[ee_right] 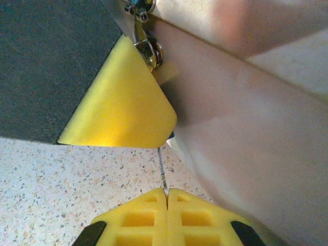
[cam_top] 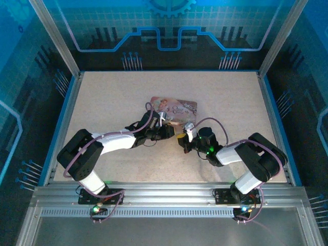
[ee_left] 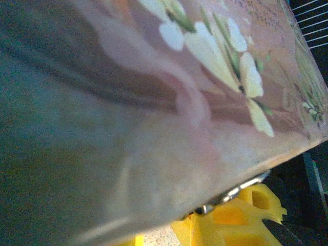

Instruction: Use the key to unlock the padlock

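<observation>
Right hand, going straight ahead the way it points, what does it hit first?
Probably the left hand's yellow finger, just past the key it pinches; the pink box lies close alongside, though depth is unclear.

the table (cam_top: 102, 97) has a flat, pale beige top flecked with small dark and reddish specks, which show sharpest in the right wrist view. from above it looks roughly square, with a thin blue strip along its left, far and right sides and slanted metal posts rising at the two far corners. a ribbed aluminium rail (cam_top: 169, 190) runs along its near edge. a pink box (cam_top: 177, 108) lies on the top, near the middle and slightly toward the far side, turned at a small angle to the table's edges. its lid faces up and carries a picture with pale flowers and some writing. the box's near edge is covered in the top view, so it cannot be told whether the box rests fully flat.
</observation>
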Tool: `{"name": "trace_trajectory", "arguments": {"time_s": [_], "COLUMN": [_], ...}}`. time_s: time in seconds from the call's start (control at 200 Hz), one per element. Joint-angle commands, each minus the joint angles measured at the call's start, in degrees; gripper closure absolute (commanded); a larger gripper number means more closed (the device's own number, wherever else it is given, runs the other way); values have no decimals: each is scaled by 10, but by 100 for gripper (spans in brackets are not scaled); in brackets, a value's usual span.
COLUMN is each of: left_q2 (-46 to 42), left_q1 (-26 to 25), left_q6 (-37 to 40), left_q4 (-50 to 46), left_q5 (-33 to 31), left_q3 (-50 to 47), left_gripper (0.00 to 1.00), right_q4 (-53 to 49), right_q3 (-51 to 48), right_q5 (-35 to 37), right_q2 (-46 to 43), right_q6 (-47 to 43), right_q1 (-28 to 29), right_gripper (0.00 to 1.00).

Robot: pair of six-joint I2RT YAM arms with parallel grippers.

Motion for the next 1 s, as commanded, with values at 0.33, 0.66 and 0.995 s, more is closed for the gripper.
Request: {"name": "trace_trajectory", "arguments": {"time_s": [0.33,0.66,0.995], "left_q2": [-24,-23,-23], "left_q1": [-4,-4,-4], "left_q6": [-2,-3,-5], "left_q4": [9,12,16], "left_q5": [15,19,20], "left_q3": [23,22,20], "left_gripper": [77,77,77], "right_q4": [29,28,29], "right_q3": [-4,-1,6], "right_q5": [-15,-11,-46], "right_q2": [1,4,5], "right_q6": [-6,-5,-6], "right_q1": [-3,-15,-17], "right_gripper": [100,100,100]}}
